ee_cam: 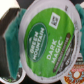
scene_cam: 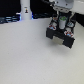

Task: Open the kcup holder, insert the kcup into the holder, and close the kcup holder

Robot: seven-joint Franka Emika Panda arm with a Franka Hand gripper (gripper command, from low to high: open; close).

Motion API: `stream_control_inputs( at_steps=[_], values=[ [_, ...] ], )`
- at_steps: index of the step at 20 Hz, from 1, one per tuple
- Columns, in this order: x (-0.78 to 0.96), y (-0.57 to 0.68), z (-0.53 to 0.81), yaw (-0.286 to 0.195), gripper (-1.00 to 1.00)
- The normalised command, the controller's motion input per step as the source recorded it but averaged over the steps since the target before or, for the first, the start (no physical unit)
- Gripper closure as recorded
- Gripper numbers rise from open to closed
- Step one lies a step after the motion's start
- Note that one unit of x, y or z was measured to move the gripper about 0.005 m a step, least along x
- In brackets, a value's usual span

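Looking through the wrist view, I see one kcup (ee_cam: 46, 42) filling the frame, its green foil lid facing the camera, printed "Green Mountain" and "Dark Magic", tilted so the lettering runs diagonally. My gripper (scene_cam: 61, 26) in the exterior view's upper right hangs over the one black kcup holder (scene_cam: 60, 36), whose pull-out tray (scene_cam: 63, 40) juts forward. I cannot tell how the jaws stand. One white bottle-shaped object (scene_cam: 25, 11) stands upper left.
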Motion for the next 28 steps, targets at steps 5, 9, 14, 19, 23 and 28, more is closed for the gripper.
stream_control_inputs(
  at_steps=[5, 9, 14, 19, 23, 28],
  values=[
    [0.00, 0.00, -0.11, 0.000, 1.00],
    [0.00, 0.00, -0.26, 0.013, 1.00],
    [0.02, -0.02, -0.25, 0.012, 1.00],
    [0.03, 0.04, -0.08, 0.023, -1.00],
    [0.11, 0.02, 0.27, 0.068, -1.00],
    [0.14, -0.01, 0.30, 0.070, -1.00]
  ],
)
